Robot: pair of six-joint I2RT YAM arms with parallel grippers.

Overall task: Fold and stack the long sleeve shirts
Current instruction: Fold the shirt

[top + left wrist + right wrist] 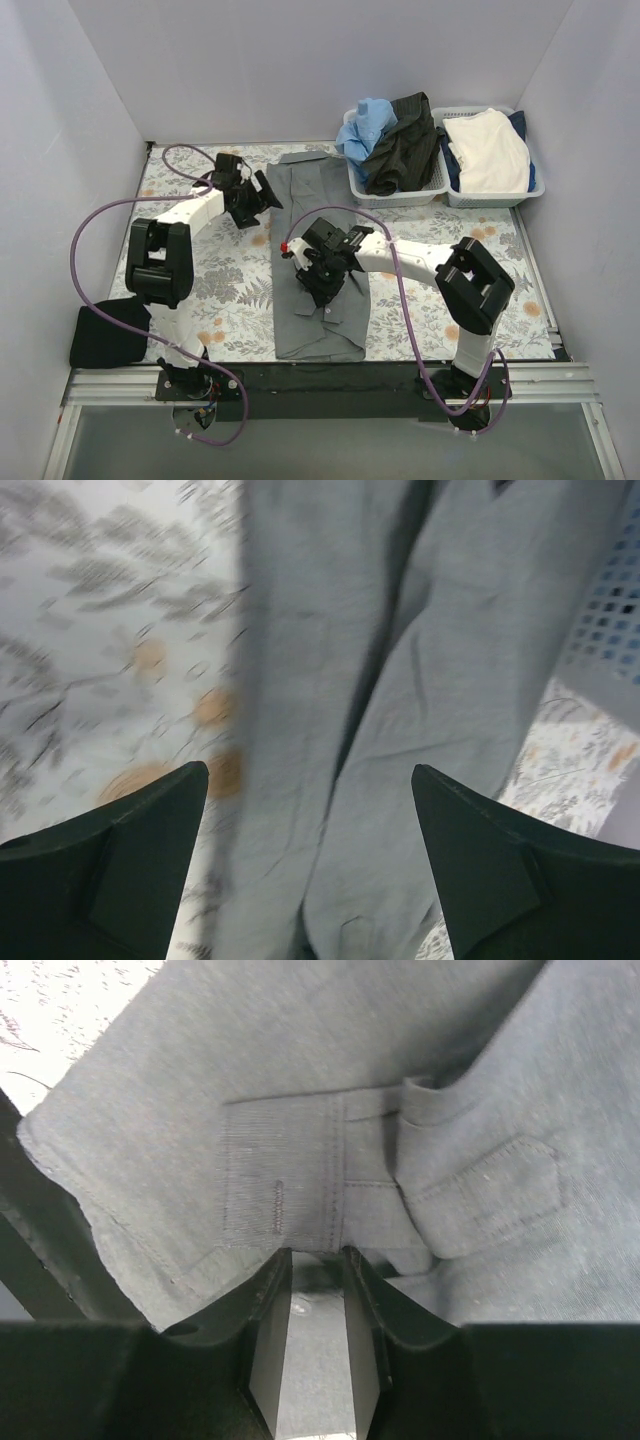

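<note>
Holding the right gripper over a flat, stitched fold of the grey shirt [300, 1070], fingers nearly together. Hovering the left gripper [305, 780], spread wide, over the same soft wrinkled knit at 11 o'clock. Lying as a long rectangle at centre, with the black shirt [105, 335] folded into a flat square at 8 o'clock.

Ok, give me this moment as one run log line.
stage: folding grey shirt | left fingers: open, over shirt's far end | right fingers: nearly closed at placket, grip unclear | black shirt: near-left edge of table
</note>
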